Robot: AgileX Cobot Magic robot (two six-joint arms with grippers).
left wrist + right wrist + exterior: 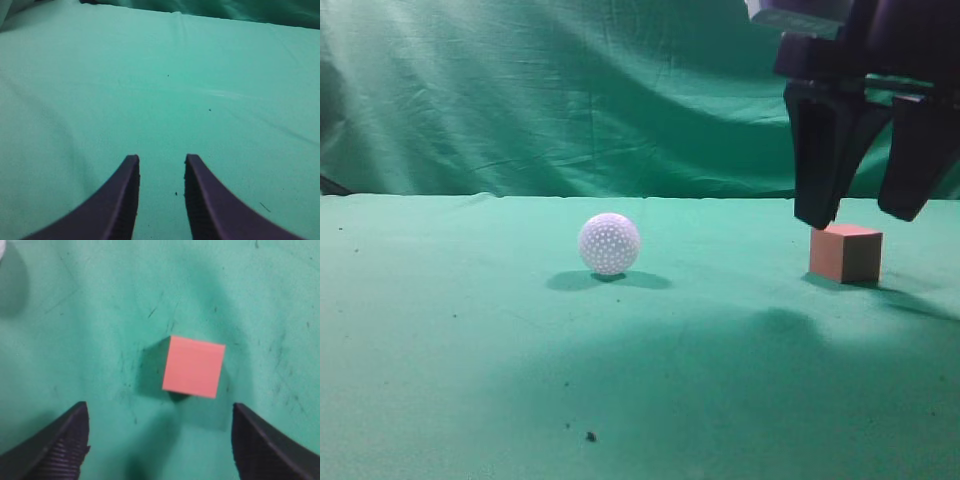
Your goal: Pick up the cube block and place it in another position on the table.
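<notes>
- We see the small salmon-red cube block with plain matte faces [846, 253] resting on the wide, flat table covered in green cloth [470, 340], toward the right side of the exterior view.
- The right gripper, a dark purple two-fingered pincer [865, 215], hangs directly above that block with its jaws spread wide; the fingertips are clear of the block's top face and touch nothing.
- From the right wrist view, the block [193, 366] lies between the two ribbed fingers [55, 450], with bare cloth on either side of it (the fingers stand wider apart than the block).
- A white dimpled ball [609, 243] sits on the table near the middle of the exterior view, well apart from the block and to its left.
- The left gripper, also dark purple [161, 167], shows only in its own wrist view: its two curved fingers are parted by a narrow gap and hold nothing, with only green cloth and a few dark specks ahead of them.
- A draped, creased green cloth backdrop [570, 90] rises behind the table.
</notes>
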